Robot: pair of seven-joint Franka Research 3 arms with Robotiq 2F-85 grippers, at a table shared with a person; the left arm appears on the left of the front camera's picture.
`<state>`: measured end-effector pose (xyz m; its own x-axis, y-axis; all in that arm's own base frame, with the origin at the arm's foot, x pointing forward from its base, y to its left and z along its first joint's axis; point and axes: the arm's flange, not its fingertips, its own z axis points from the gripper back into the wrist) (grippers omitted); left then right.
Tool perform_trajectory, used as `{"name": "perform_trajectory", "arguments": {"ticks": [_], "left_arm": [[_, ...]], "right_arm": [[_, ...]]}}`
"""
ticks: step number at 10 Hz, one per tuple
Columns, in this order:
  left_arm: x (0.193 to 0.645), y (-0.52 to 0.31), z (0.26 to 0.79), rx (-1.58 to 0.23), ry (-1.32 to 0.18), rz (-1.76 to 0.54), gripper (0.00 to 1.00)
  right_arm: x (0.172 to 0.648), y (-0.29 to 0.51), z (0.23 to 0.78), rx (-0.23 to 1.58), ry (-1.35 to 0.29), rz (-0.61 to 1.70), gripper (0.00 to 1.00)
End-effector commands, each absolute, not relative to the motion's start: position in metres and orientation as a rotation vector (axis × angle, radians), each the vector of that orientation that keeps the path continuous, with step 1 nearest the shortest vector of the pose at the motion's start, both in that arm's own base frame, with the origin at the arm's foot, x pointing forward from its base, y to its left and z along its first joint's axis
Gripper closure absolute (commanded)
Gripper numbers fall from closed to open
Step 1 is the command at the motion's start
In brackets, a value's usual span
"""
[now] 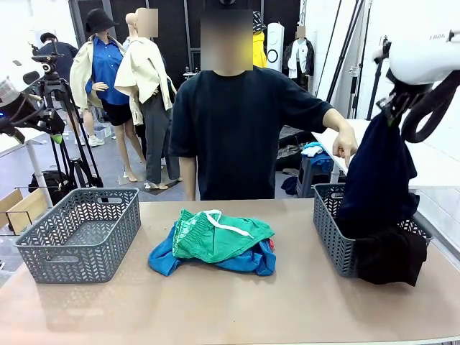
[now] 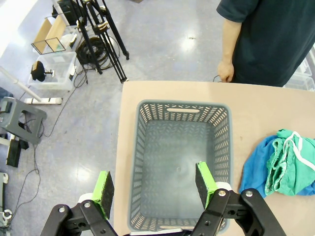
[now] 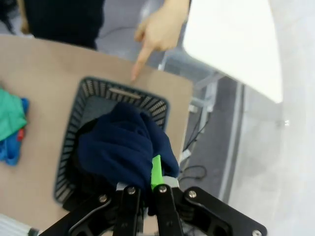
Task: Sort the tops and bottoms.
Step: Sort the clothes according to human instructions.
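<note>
Bare tan table [image 1: 287, 309] lies nearest in the front view, smooth and slightly glossy. Mid-table, crumpled green shorts [image 1: 223, 237] with a white drawstring sit on a soft blue garment [image 1: 165, 259]. At the robot's left stands a left basket [image 1: 43, 248] of stiff grey lattice plastic. Opposite, the right end effector [image 1: 392, 111] dangles limp navy trousers [image 1: 377, 180] into the right basket [image 1: 327, 230], where a black garment [image 1: 392, 255] sags over the near wall. A person's hand [image 1: 346, 144] points down at that basket.

From the left wrist, the left end effector [image 2: 153, 186] hangs spread wide and empty above the left basket [image 2: 221, 128]; the shorts [image 2: 288, 157] lie well apart.

From the right wrist, the right end effector [image 3: 147, 179] is pressed together, pinching a thick fold of the trousers [image 3: 118, 147] beside a green pad [image 3: 156, 169], over the right basket [image 3: 123, 91]. The hand [image 3: 157, 34] points at its far rim.

Risk, as I judge it: the trousers are long and floppy, so a drop from this height may leave a leg draped over the rim, its weight pulling the rest out. The black garment, already half outside, could slide onto the table if nudged. A snagged fold could drag the light basket.
</note>
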<state>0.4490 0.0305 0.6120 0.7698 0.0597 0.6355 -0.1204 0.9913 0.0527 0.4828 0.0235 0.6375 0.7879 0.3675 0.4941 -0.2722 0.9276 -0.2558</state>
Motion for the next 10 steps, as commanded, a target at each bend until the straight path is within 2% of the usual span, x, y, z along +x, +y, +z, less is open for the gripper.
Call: {"name": "perform_trajectory", "arguments": {"ticks": [1, 4, 6, 7, 10], "left_arm": [[0.448, 0.031, 0.612, 0.114, -0.681, 0.093, 0.13], [0.448, 0.031, 0.612, 0.114, -0.681, 0.093, 0.13], [0.448, 0.031, 0.612, 0.114, -0.681, 0.093, 0.13], [0.448, 0.031, 0.612, 0.114, -0.681, 0.093, 0.13], [0.448, 0.031, 0.612, 0.114, -0.681, 0.093, 0.13]], "right_arm": [[0.464, 0.028, 0.608, -0.092, -0.493, 0.366, 1.00], [0.448, 0.036, 0.541, -0.125, -0.328, 0.391, 1.00], [0.441, 0.039, 0.515, -0.133, -0.264, 0.397, 1.00], [0.439, 0.039, 0.510, -0.118, -0.267, 0.386, 0.94], [0.439, 0.031, 0.516, -0.116, -0.280, 0.350, 0.37]]}}
